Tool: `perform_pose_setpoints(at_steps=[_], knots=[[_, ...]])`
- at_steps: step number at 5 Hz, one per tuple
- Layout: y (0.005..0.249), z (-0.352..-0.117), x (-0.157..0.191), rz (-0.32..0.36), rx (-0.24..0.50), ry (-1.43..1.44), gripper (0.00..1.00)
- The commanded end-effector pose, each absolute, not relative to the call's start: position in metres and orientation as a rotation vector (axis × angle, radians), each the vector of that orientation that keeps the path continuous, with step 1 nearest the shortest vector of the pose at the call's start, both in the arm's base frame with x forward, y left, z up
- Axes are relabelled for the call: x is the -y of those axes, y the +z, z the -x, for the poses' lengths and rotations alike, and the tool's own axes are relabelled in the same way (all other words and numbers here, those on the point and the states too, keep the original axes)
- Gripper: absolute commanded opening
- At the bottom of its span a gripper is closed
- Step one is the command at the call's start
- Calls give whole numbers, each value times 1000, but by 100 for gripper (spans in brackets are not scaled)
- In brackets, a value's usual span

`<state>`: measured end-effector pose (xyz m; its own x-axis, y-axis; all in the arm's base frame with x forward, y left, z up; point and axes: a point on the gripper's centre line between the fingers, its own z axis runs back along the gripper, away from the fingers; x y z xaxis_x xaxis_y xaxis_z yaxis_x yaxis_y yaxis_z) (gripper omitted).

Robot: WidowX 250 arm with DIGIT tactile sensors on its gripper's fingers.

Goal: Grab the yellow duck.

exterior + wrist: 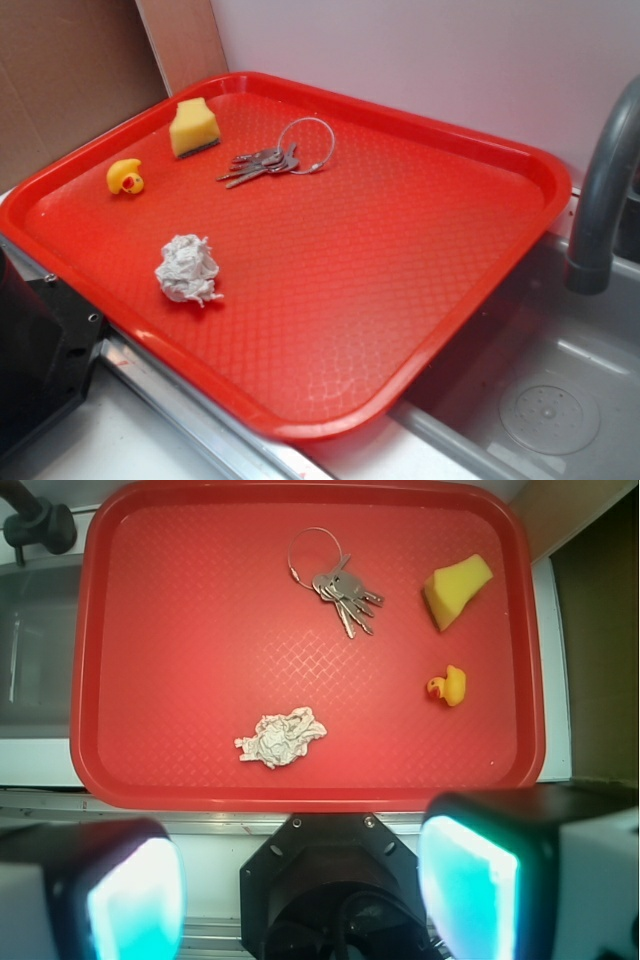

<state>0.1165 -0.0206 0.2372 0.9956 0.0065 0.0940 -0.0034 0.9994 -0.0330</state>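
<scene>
The gripper (pixel 300 900) is being held wide open, fingers (pixel 470 885) parted, short of the red plastic tray (pixel 100 630) where the tiny yellow rubber duck (pixel 448 686) is sitting untouched.

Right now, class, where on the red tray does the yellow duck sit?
In the exterior view the yellow duck sits near the red tray's left rim, just left of and in front of the yellow sponge, behind the crumpled paper.
</scene>
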Motion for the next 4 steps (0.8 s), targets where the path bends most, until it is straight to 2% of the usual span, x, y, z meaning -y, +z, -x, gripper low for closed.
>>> perform_pose_setpoints(at_steps=[1,2,3,4], knots=[[237,-117,21,33,94,5,100],[230,-126,2,152,146,258,100],[218,-136,-21,204,227,504,100],[198,-151,-46,179,307,746,100]])
